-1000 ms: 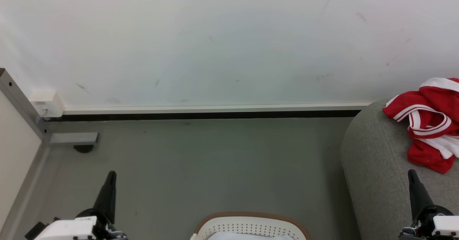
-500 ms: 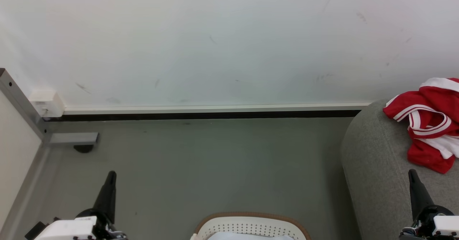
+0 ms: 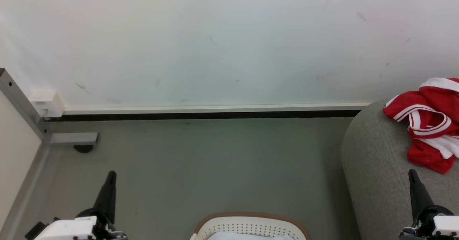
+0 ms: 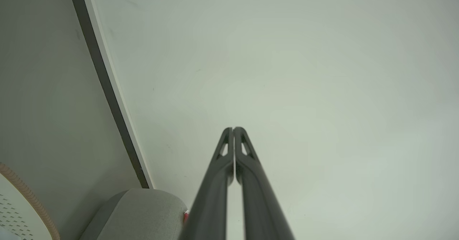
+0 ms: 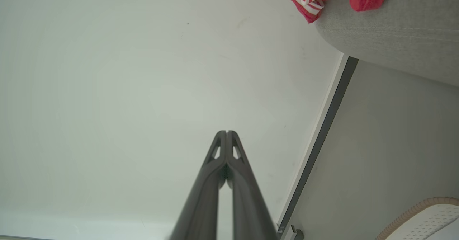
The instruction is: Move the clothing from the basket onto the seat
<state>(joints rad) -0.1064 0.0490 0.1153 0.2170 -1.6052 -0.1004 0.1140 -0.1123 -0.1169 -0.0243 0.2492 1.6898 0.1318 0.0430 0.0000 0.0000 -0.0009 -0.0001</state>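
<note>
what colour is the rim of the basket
Brown, running round the cream-white perforated basket; the rim shows best in the head view.

Home-like room, grey sofa point(image 3: 373, 168), laundry basket point(image 3: 251, 227)

The basket point(image 3: 251, 215) sits nearest the robot, with a cloth point(image 3: 251, 237) lying in it. Right of the basket stands the seat point(image 3: 376, 168), and the clothing point(image 3: 426, 121) lies on the seat, farther right and beyond the basket. Beyond the basket the floor point(image 3: 215, 161) runs to the wall point(image 3: 215, 42). Well left of the basket, a frame post point(image 3: 21, 103) stands against that wall.
</note>
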